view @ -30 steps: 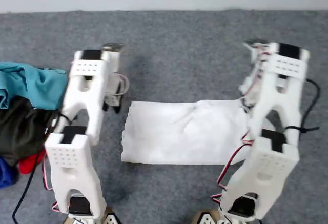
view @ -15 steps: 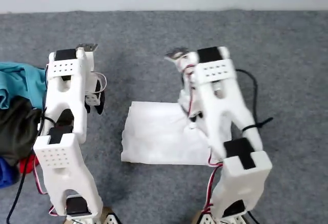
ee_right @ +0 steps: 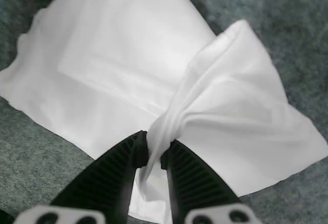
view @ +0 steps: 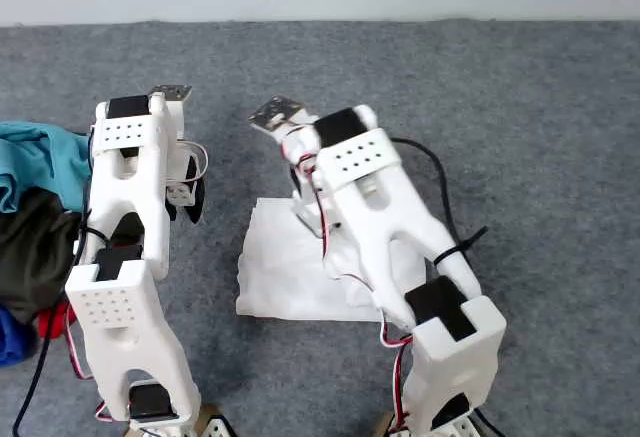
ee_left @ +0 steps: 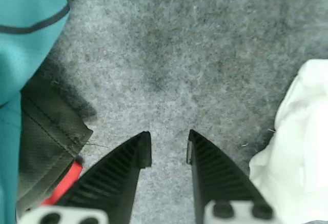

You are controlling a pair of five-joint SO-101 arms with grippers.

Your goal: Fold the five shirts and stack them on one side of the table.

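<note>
The right gripper (ee_right: 154,155) is clenched on a fold of the white shirt (ee_right: 123,60). The left gripper (ee_left: 169,149) hangs released over the table (ee_left: 179,55), near the shirt pile (view: 40,237)

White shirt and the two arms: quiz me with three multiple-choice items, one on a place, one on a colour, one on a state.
1. Where does the pile of unfolded coloured cloth shirts lie in the high view?
A. at the left edge
B. at the right edge
C. on the folded shirt

2. What colour is the shirt that the right gripper holds?
A. teal
B. red
C. white

3. How do the fingers of the left gripper stand?
A. shut on a teal shirt
B. open over bare grey carpet
C. shut on a red shirt

1 A: the pile lies at that edge.
2 C: a fold of the white cloth shirt is pinched between its fingers.
3 B: only carpet shows in the gap.
</note>
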